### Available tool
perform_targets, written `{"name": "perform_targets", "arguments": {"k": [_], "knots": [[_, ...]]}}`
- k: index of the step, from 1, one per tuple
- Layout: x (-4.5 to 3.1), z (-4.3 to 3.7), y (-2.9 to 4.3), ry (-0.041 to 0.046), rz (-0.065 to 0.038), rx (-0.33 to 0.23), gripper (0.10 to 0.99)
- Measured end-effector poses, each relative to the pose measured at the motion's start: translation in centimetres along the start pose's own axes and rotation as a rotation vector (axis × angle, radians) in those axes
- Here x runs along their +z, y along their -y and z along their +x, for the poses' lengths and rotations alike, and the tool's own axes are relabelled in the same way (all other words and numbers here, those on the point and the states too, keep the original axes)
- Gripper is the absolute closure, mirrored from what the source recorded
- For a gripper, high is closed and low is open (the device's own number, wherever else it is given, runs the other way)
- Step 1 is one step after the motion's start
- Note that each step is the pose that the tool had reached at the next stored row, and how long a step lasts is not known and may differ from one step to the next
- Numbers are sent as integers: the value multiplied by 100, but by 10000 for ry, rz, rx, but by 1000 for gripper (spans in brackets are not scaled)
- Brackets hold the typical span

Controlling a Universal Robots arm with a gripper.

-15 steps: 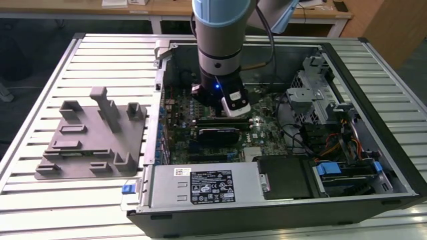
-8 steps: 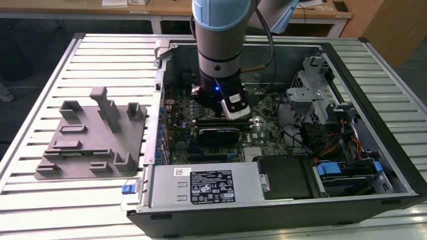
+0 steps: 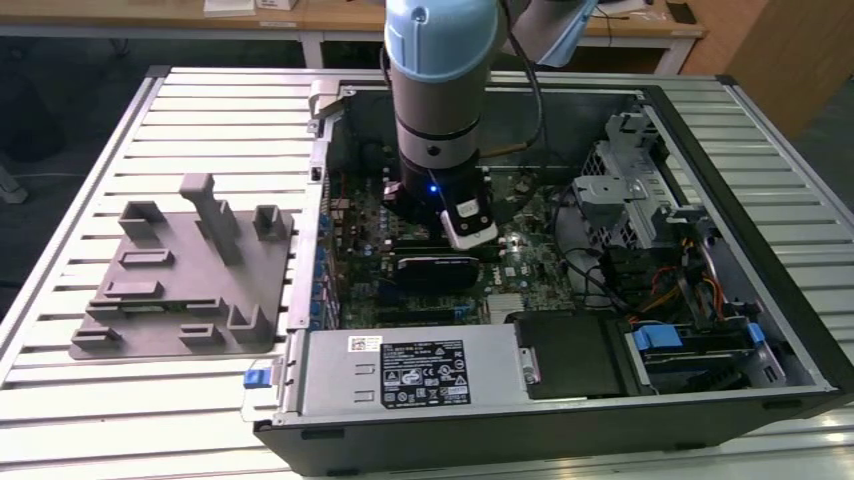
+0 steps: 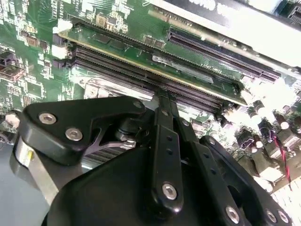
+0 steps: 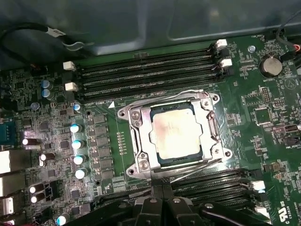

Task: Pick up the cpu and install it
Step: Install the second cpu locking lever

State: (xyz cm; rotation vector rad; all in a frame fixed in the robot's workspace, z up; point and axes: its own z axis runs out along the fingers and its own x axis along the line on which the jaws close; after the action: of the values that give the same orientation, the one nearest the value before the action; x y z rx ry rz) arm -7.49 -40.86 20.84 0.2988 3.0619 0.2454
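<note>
arm: one arm (image 3: 434, 90), which i see in the exterior view reaching straight down into the open computer case (image 3: 694, 130), over the middle of the green board (image 3: 534, 260).
gripper: one gripper (image 4: 162, 96), its black linkage close above the board in the second wrist view; the two fingers (image 4: 165, 117) lie pressed flat together with no gap i can see and nothing between them, so i read it as clenched and empty.
cpu: one cpu (image 5: 178, 132), a silvery square lying flat inside the socket on the board in the first wrist view, not in the gripper. it is square, so i can pick out no long axis; its edges run parallel to the socket frame.
socket: one metal-framed socket (image 5: 141, 141) around the cpu, with a thin wire lever (image 5: 190, 172) running along the frame edge nearest the gripper.
memory slots: four long dark slots (image 5: 146, 70) in a bank on the far side of the socket in the first wrist view, and more slots (image 5: 211, 186) on the near side; i cannot count those.
button cell: one round cell (image 5: 268, 65) near the board corner past the far slots.
tray: one grey tray (image 3: 187, 280) with upright blocks, on the slatted table (image 3: 80, 400) beside the case, toward the exterior view's left.
</note>
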Motion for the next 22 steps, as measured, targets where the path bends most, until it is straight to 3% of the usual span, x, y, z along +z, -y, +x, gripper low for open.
{"name": "perform_targets", "arguments": {"k": [11, 22], "knots": [[-473, -19, -79, 7, -10, -1, 980], [-466, -19, -78, 10, -10, -1, 980]]}}
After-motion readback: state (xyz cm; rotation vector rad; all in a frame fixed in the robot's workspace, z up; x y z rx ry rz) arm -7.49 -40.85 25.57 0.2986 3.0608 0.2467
